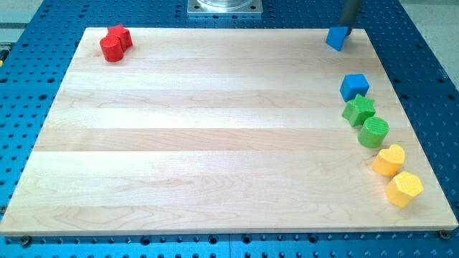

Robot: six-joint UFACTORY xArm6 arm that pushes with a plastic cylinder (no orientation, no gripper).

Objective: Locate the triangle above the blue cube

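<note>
Wooden desk (215, 143) fills most of the camera view, lying on a blue perforated plate (29, 86). A grey metal base (226, 6) at the view's top edge is cut off, so only its lower rim shows.

The dark rod comes in from the view's top right, its upper part cut off by the frame. My tip (347, 28) sits at the upper right corner of the blue triangle (336, 37), touching it or very nearly so; the exact contact is hard to make out, because the rod's end meets the block's top edge. The arm ends in this bare rod rather than a pincer, so nothing is clenched or grasped.

The blue triangle, the task's thing, lies just to the view's lower left of my tip, near the desk's top right corner. The blue cube (354, 87) is below my tip, towards the view's bottom, apart from the triangle.

Further below my tip a curved line of blocks runs down the right edge: a green star (358, 110) touching the cube, a green cylinder (374, 132), a yellow heart (389, 160) and a yellow hexagon (405, 189).

Far to the view's left of my tip, near the top left corner, is a red block (115, 43); I cannot tell whether it is one piece or two pressed together.
</note>
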